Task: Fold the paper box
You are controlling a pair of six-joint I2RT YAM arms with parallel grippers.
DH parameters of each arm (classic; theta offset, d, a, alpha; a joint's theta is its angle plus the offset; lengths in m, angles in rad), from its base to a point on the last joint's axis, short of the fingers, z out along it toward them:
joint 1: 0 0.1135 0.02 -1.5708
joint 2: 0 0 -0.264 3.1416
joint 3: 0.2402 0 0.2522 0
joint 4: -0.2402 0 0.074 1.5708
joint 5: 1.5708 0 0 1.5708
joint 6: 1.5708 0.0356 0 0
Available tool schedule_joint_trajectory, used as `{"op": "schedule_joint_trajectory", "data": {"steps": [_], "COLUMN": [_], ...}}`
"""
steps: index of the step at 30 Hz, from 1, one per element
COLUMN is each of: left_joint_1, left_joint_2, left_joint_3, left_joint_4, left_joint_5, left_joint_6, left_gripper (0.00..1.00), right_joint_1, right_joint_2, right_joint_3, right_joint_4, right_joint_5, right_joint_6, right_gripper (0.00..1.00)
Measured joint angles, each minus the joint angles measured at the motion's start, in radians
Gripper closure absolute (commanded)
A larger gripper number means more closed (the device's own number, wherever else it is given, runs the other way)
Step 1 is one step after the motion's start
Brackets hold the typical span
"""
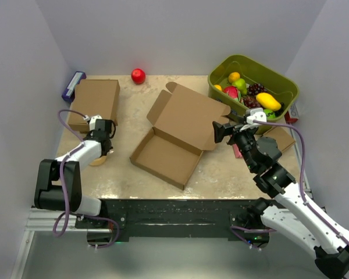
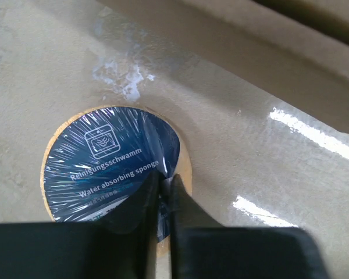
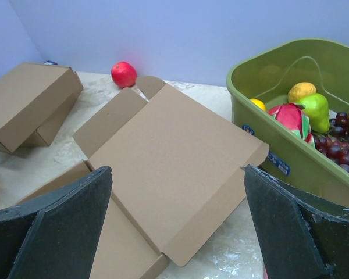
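The paper box (image 1: 180, 131) lies open in the middle of the table: a shallow tray with its wide lid (image 3: 174, 133) folded back, flaps spread. My right gripper (image 1: 222, 131) hovers at the lid's right edge, and its wrist view shows it (image 3: 177, 170) open and empty, looking across the lid. My left gripper (image 1: 103, 151) points down at the table's left, away from the box. There it (image 2: 164, 178) is shut on the plastic wrap of a round blue-labelled sponge (image 2: 110, 163), pinching the wrap's edge.
A closed brown box (image 1: 95, 103) sits at the back left beside a purple-blue item (image 1: 74, 85). A red apple (image 1: 138, 75) lies by the back wall. A green basket (image 1: 279, 81) of fruit stands back right, with a small cardboard piece (image 1: 282, 138) in front of it.
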Motion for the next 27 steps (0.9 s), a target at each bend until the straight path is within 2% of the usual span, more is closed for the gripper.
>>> {"op": "schedule_joint_trajectory", "data": {"steps": [10,19,27], "left_joint_1": [0.011,-0.002,-0.161], "left_joint_2": [-0.079,-0.377,-0.503], "left_joint_3": [-0.031,-0.089,-0.098], "left_joint_4": [-0.008,-0.133,-0.188], "left_joint_5": [0.122,0.328,0.367], "left_joint_6": [-0.001,-0.012,-0.030], "left_gripper": [1.00,1.00,1.00], "right_joint_1": [0.000,0.000,0.000], "right_joint_2": [-0.007,-0.008,-0.006], "right_joint_3": [-0.008,-0.015,-0.023], "right_joint_4": [0.000,0.006,-0.016], "right_joint_5": [0.006,0.033,0.034], "right_joint_6": [-0.001,-0.009,-0.008], "right_gripper": [0.01,0.01,0.01]}}
